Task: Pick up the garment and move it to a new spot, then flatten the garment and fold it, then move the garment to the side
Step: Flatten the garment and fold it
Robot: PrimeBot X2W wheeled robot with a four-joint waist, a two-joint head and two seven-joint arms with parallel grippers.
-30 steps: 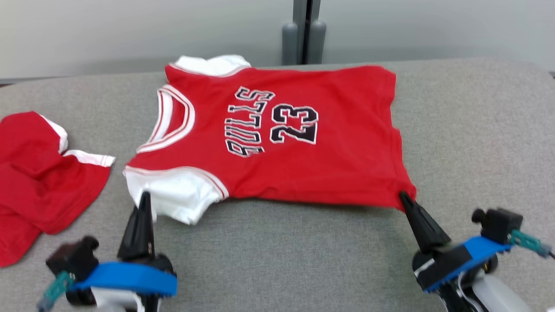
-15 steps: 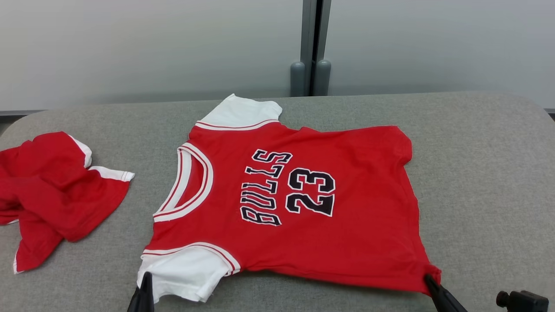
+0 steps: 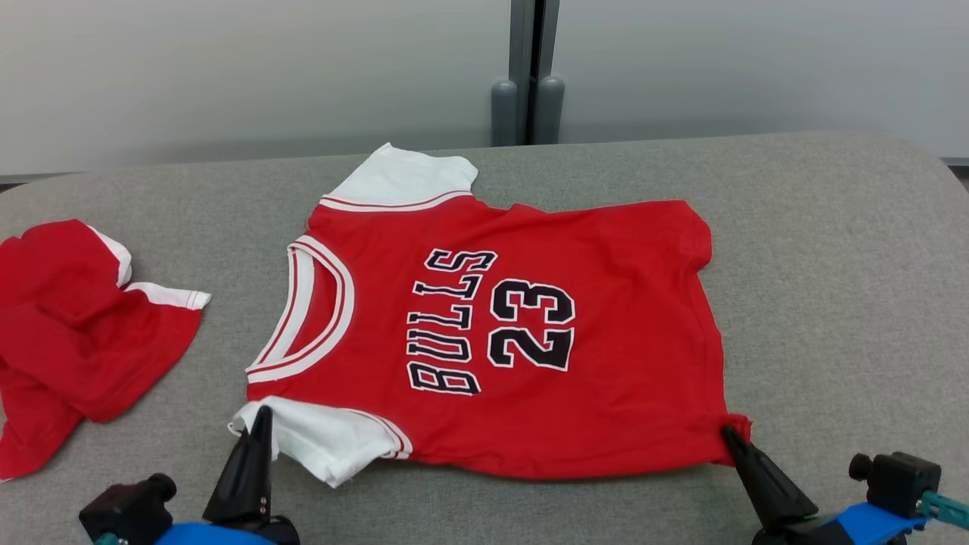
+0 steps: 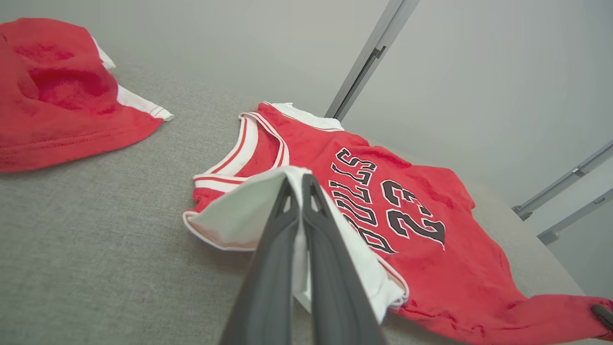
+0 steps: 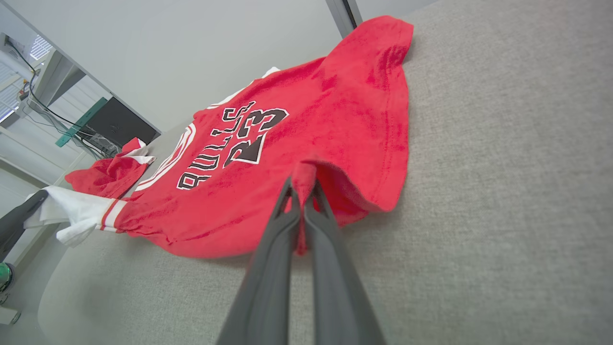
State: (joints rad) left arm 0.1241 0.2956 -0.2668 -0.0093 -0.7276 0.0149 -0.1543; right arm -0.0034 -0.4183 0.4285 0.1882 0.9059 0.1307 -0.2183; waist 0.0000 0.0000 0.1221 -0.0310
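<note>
jersey (image 3: 530, 318) ×1 | red cloth (image 3: 72, 341) ×1 | left gripper (image 3: 262, 415), right gripper (image 3: 730, 434) pinching it

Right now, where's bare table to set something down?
Widest: table right of the jersey, out to the rounded edge. Narrower strip between jersey collar and crumpled red garment. Crowded near edge: left gripper and right gripper pinch sleeve and hem corner.

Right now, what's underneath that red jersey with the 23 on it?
The jersey lies on the grey padded table, which shows all round it. The left gripper pinches its white sleeve, the right gripper its hem corner. Anything beneath the cloth's middle is covered.
</note>
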